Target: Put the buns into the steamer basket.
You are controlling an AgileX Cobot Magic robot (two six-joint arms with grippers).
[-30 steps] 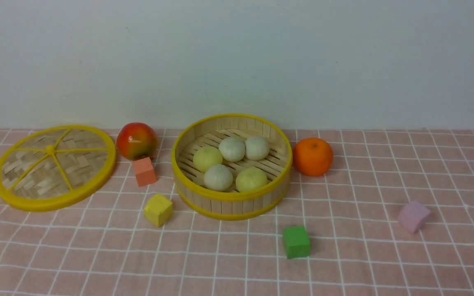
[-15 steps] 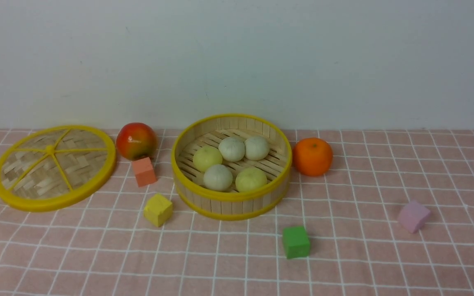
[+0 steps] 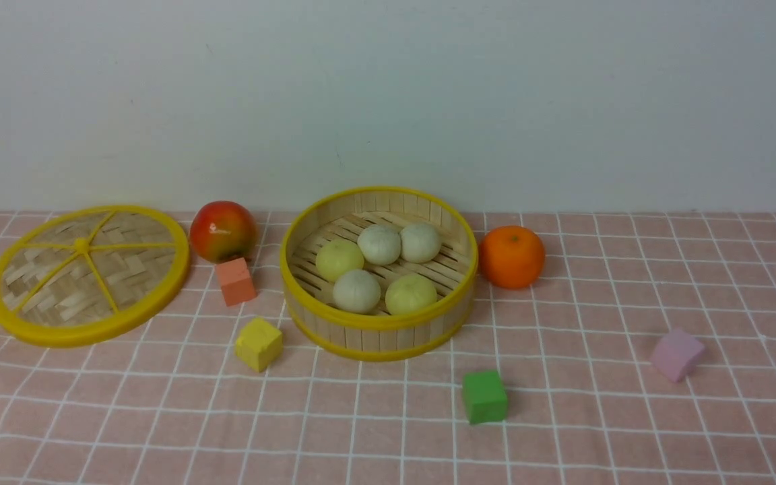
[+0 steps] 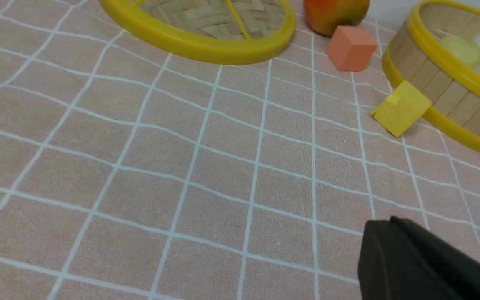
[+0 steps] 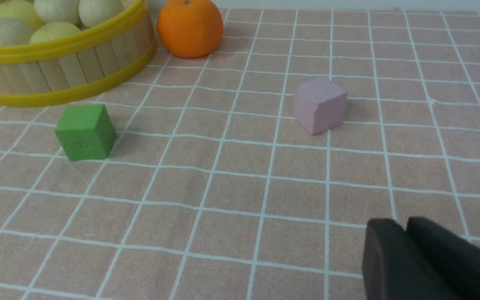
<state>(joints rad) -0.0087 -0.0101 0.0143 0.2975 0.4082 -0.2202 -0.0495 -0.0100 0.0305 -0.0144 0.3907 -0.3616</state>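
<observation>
All five buns (image 3: 380, 268) lie inside the steamer basket (image 3: 378, 326)

The left claw (image 4: 394, 237) is pressed together, empty, the basket well beyond it; the right claw (image 5: 404, 233), low over the bench (image 3: 597, 431), shows a thin slit, basket far off beyond the green cube (image 5: 85, 131).

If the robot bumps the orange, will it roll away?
Probably, yes. The orange looks round and smooth, and it sits loose on the flat cloth, so a nudge would likely set it rolling. The basket stands close on one side and might stop it there. It looks firm rather than squashy, though the pictures cannot show its weight.
</observation>
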